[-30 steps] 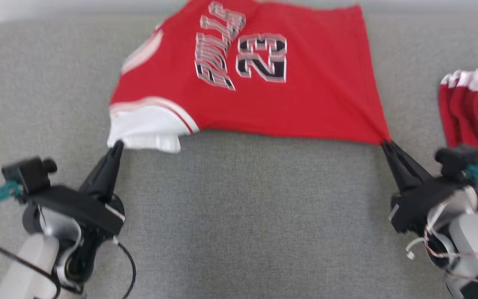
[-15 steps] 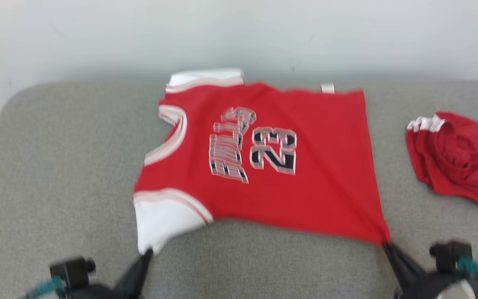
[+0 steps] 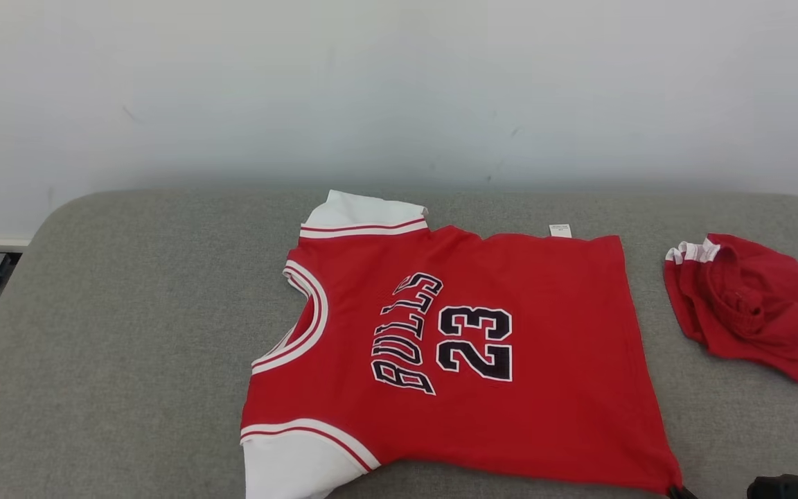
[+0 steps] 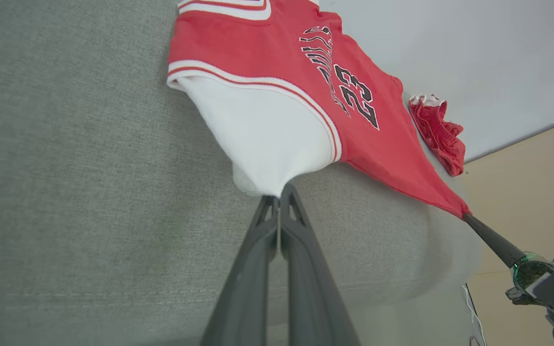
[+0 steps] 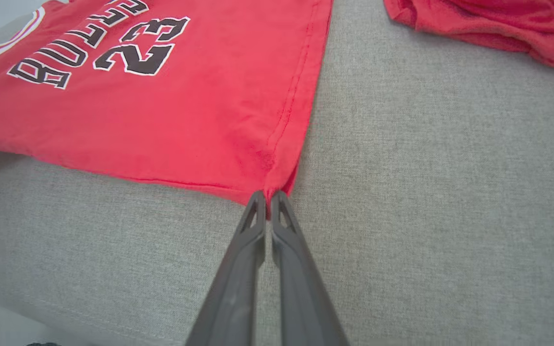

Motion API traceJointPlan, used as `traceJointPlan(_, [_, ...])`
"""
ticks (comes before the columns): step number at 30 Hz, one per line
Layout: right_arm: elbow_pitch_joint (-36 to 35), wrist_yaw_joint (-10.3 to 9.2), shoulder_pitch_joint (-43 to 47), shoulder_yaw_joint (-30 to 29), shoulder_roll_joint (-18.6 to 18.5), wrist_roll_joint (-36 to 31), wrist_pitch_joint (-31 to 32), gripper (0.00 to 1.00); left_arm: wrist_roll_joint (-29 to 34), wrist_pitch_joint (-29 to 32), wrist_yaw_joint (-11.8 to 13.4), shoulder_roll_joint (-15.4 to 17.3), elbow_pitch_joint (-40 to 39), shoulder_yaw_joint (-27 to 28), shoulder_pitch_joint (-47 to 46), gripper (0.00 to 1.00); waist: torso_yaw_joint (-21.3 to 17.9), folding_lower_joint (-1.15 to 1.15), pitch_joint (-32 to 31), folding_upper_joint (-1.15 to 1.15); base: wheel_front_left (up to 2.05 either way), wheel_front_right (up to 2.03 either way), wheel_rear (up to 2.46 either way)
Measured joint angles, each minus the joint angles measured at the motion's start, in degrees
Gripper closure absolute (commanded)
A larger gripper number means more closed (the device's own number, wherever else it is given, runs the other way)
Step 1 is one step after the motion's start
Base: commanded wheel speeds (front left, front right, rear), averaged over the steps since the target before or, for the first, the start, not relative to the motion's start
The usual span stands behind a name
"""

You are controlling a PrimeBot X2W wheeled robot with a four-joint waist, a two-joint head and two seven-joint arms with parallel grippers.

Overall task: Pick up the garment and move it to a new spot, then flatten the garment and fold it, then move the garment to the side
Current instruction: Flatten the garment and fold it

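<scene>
The garment is a red jersey with white sleeves, printed BULLS 23, spread on the grey cushioned surface, its near edge stretched taut. My left gripper is shut on the jersey's white sleeve tip. My right gripper is shut on the red hem corner of the jersey; its tip peeks in at the bottom of the head view. The left wrist view also catches the right gripper holding that corner.
A second crumpled red garment lies on the surface to the right, also seen as red cloth at the top of the right wrist view. A pale wall stands behind. The surface's rounded left edge drops to the floor.
The head camera has tilted up, so my left gripper slid out of the bottom of the picture and the wall came in. Both grips on the jersey stay as they were.
</scene>
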Motion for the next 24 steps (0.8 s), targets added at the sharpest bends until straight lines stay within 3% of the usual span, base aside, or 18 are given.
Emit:
traceJointPlan(7, [-0.9, -1.44, -0.2, 1.3, 0.1, 0.3, 4.2, 1.00, 1.2, 1.3, 3.3, 0.5, 0.8, 0.3, -0.6, 1.00, 0.5, 0.02, 1.2, 0.01, 0.00, 0.00, 0.00])
traceJointPlan(15, [-3.2, -3.46, -0.1, 1.3, 0.0, 0.3, 7.2, 1.00, 0.7, 2.7, 4.3, -0.4, 0.3, 0.5, -1.3, 1.00, 0.3, 0.02, 3.0, 0.01, 0.00, 0.00, 0.00])
traceJointPlan(24, [-5.8, -3.97, -1.8, 3.8, 0.2, -0.3, 10.6, 1.00, 1.9, 3.4, 5.7, -0.9, 0.1, 0.0, -3.4, 1.00, 0.3, 0.01, 4.4, 0.01, 0.00, 0.00, 0.00])
